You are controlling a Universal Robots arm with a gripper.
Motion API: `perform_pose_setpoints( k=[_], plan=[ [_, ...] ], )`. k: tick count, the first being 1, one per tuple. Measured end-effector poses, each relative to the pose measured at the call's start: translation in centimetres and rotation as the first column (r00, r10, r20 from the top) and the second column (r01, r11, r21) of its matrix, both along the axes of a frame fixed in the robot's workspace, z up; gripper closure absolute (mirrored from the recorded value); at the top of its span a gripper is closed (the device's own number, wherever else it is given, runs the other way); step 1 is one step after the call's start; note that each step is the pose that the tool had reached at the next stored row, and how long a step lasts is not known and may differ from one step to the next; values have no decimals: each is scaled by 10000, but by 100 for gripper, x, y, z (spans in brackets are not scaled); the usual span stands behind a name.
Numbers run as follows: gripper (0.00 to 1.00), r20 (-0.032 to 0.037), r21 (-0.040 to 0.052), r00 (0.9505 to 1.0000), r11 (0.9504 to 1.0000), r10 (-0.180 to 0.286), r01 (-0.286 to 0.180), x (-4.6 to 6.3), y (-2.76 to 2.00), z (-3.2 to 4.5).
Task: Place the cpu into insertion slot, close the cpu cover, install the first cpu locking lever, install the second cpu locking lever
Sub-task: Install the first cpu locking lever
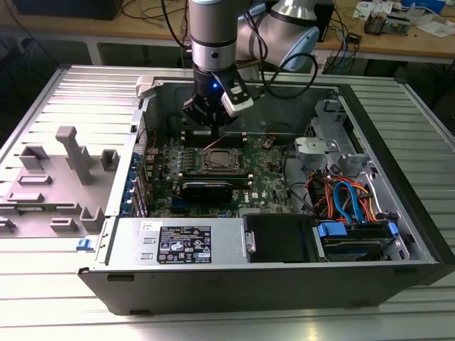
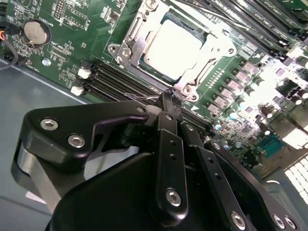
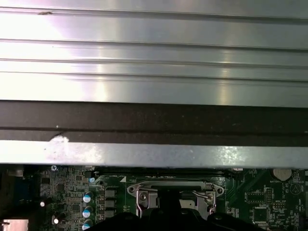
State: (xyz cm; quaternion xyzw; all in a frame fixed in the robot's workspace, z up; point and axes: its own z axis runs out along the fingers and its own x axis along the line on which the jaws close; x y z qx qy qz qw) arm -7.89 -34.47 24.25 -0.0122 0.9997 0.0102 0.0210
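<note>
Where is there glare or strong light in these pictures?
Second wrist view: glare whitens the cpu top and washes out the green board beyond it. First wrist view: the ribbed metal panel reflects brightly. Exterior view: even light, no strong glare.

An open computer case [image 1: 249, 284] lies on the ribbed metal surface [image 1: 213, 327]. Inside, a power supply [image 1: 181, 243] sits at six o'clock, blue and orange cables [image 1: 348, 199] at four; outside, a grey fixture [image 1: 67, 170] at nine.
</note>
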Motion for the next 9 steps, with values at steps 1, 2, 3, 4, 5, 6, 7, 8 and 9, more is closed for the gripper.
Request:
perform_pose_setpoints(
  k=[1,2,3,4,5,6,7,8,9],
  plan=[
    [89,0,0,10000,10000,2,-2,13,8,-4],
    [89,1,1,10000,10000,5,-5,16,12,-12],
    [89,0,0,10000,10000,11,-11,18,14,-17],
    [89,0,0,10000,10000,16,-16,19,15,-22],
    [89,0,0,10000,10000,19,-19,20,16,-29],
    [89,0,0,10000,10000,19,-19,20,16,-32],
    [89,0,-1,10000,10000,19,-19,21,16,-35],
    [89,-2,-2,10000,10000,19,-19,22,16,-37],
    [89,-2,-1,10000,10000,20,-20,24,16,-39]
  ],
)
